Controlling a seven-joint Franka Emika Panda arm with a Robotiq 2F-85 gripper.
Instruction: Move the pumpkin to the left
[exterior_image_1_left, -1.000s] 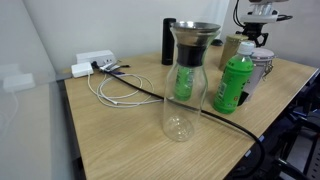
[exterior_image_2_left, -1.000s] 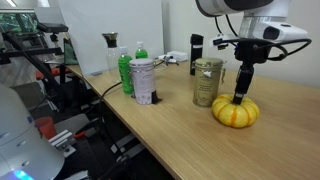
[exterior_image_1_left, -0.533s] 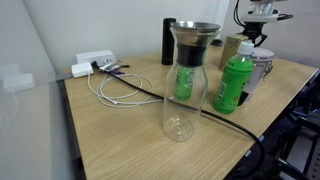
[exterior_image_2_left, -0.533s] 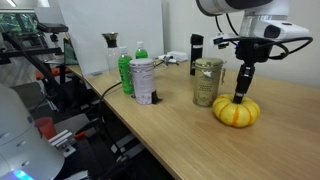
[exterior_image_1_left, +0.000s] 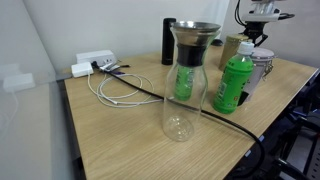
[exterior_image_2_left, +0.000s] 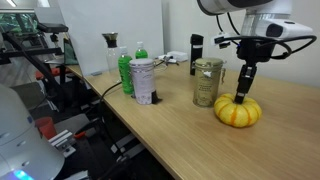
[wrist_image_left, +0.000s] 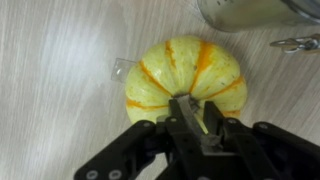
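Note:
The pumpkin (exterior_image_2_left: 238, 113) is a small yellow toy with orange stripes, resting on the wooden table beside a metal can (exterior_image_2_left: 207, 82). In the wrist view the pumpkin (wrist_image_left: 183, 68) fills the middle of the picture. My gripper (wrist_image_left: 196, 112) comes straight down on its top, with both fingers pinched close together on the stem. In an exterior view the gripper (exterior_image_2_left: 243, 95) stands upright on the pumpkin's crown. From the opposite side only the gripper (exterior_image_1_left: 256, 36) shows, and the pumpkin is hidden behind the bottle and can.
A glass carafe (exterior_image_1_left: 183, 80) and a green bottle (exterior_image_1_left: 233, 85) stand mid-table. A pale pink canister (exterior_image_2_left: 143, 80), a black cylinder (exterior_image_2_left: 196, 50) and a second green bottle (exterior_image_2_left: 125, 70) are nearby. Cables (exterior_image_1_left: 118, 92) and a white power strip (exterior_image_1_left: 95, 63) lie at the far end.
The fingers have closed on the pumpkin's stem. The pumpkin has shifted very slightly; the arm has stayed almost still.

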